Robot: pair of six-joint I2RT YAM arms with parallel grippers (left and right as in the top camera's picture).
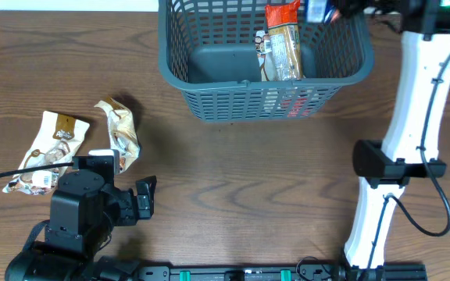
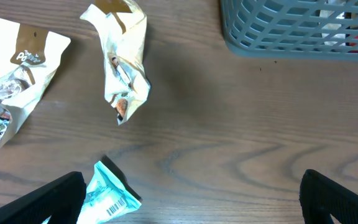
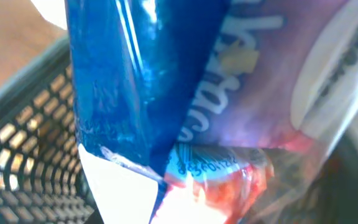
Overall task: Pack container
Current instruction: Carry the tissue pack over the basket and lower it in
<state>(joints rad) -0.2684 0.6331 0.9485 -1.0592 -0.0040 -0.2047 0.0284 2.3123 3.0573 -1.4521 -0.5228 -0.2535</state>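
Your container sits at the far edge of the table, right of centre, with a red-and-gold packet standing up inside against its right half. Above its far right corner your right gripper is clamped on a blue packet, which fills the wrist view with the lattice wall below it. Nearer you, on the left, your left gripper hangs over bare wood with its fingers spread wide, holding nothing. A teal packet lies just beside its left finger. Beyond that lie a crumpled cream packet and a flatter cream packet, well apart from the container.
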